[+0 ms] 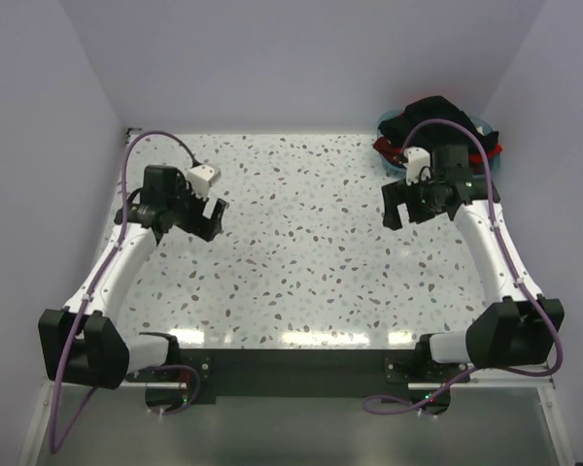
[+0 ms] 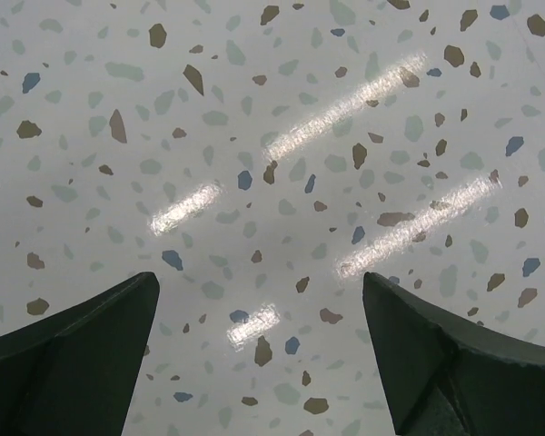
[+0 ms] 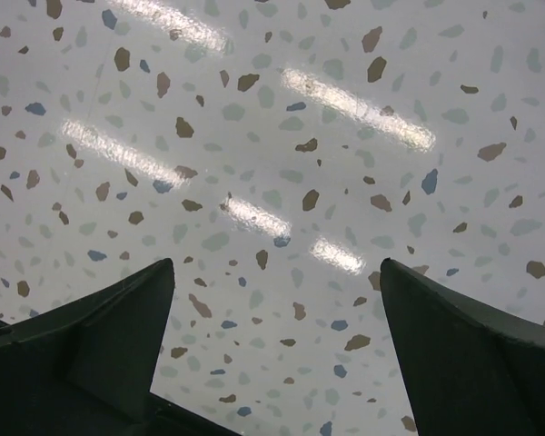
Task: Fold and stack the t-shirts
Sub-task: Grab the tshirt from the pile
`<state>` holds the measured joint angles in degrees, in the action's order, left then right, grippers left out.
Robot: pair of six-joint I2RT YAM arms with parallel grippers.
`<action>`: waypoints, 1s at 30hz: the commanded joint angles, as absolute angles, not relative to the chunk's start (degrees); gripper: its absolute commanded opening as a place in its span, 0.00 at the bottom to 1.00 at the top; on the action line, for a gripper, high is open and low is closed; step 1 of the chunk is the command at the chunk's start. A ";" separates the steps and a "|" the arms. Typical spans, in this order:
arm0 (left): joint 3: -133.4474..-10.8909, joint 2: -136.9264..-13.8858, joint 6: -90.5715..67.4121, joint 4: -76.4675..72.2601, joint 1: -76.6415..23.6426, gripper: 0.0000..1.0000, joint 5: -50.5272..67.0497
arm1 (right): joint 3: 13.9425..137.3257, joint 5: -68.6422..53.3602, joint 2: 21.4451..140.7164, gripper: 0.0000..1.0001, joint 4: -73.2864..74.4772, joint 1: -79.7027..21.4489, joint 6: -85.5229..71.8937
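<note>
From above alone, t-shirts (image 1: 433, 109) show in the basket (image 1: 487, 124); left and right jaws gape wide.

Two arms, two grippers: left gripper (image 1: 214, 219), right gripper (image 1: 394, 206). Two t-shirts: one black t-shirt (image 1: 433, 109), one red t-shirt (image 1: 385, 146). One blue basket (image 1: 488, 126) — one speckled table (image 1: 311, 252).

The basket (image 1: 488, 126) is sitting at the far right corner of the table (image 1: 311, 252), and the t-shirts (image 1: 429, 115) are lying heaped together inside it. The right gripper (image 1: 396, 206) is hanging over the table's right side, towards the far edge. The left gripper (image 1: 214, 219) is hanging over the table's left side, level with it
</note>
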<state>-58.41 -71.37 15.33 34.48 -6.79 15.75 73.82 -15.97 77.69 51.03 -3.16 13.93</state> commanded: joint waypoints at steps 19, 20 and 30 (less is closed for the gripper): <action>-77.16 -87.79 7.91 31.55 -7.03 1.00 23.47 | 107.91 7.64 110.46 0.99 23.21 11.51 -2.20; -77.34 -88.06 7.65 31.64 -7.03 1.00 23.38 | 110.71 7.91 112.22 0.99 22.94 11.69 -2.37; -78.13 -91.40 6.68 31.90 -7.03 1.00 22.41 | 126.64 7.91 129.80 0.99 23.11 12.39 -3.25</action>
